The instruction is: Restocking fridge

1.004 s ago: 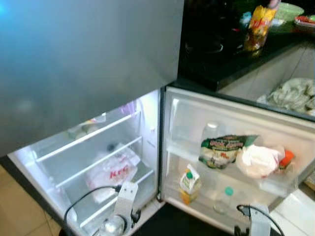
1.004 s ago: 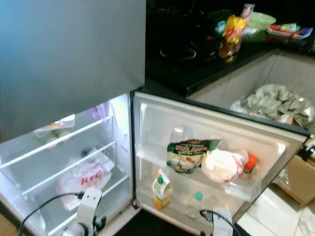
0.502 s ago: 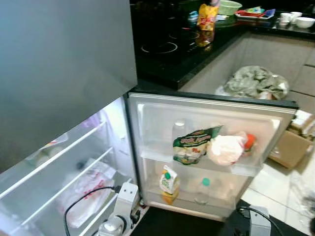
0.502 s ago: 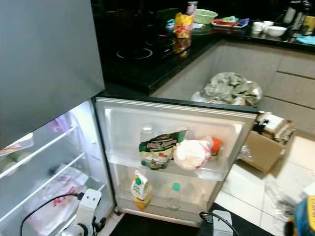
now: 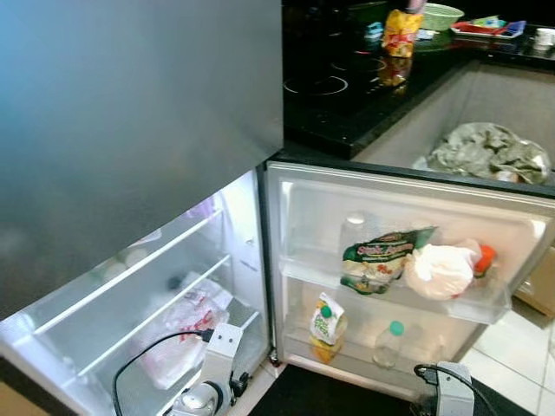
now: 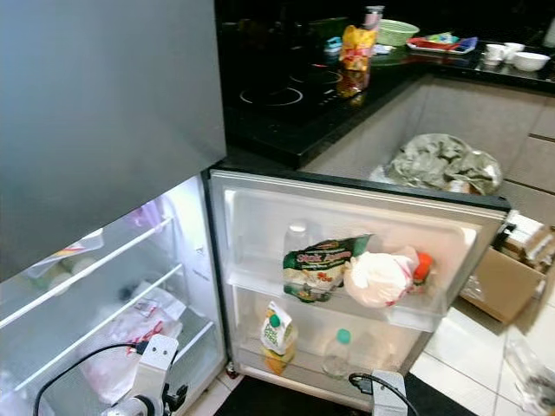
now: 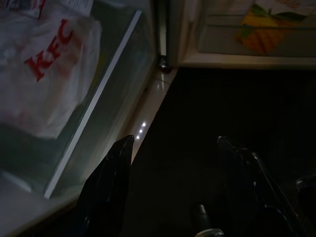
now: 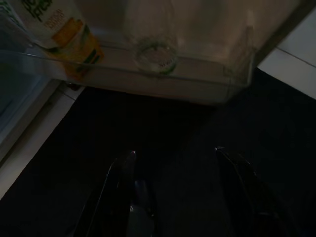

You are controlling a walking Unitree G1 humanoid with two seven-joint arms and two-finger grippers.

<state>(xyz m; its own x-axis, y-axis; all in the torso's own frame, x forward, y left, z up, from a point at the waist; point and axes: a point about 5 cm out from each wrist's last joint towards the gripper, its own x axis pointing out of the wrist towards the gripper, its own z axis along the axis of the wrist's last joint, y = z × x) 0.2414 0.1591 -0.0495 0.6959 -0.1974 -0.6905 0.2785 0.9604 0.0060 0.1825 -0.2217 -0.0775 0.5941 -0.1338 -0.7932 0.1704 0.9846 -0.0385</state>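
Fridge (image 5: 139, 173) lower door (image 5: 408, 286) stands open, both arms hang low and idle: left gripper (image 7: 173, 187) fingers spread, nothing between them, over the dark mat by the fridge's bottom edge; right gripper (image 8: 173, 192) likewise spread and empty under the door's bottom rack. Door racks hold a green snack bag (image 5: 379, 258), a white plastic bag (image 5: 442, 270), a juice carton (image 5: 326, 325) and a clear bottle (image 5: 388, 344); a KFC bag (image 5: 186, 334) sits on a lower shelf inside. Stock to load looks to be on the black bench (image 5: 364, 95) beyond, e.g. the yellow packet (image 5: 401, 33); can't confirm what's meant. Judgement: step in hand is fetch. Turn toward the bench, keep the arms tucked clear of the open door, pick one item at a time. The middle shelf looks like the roomiest spot.
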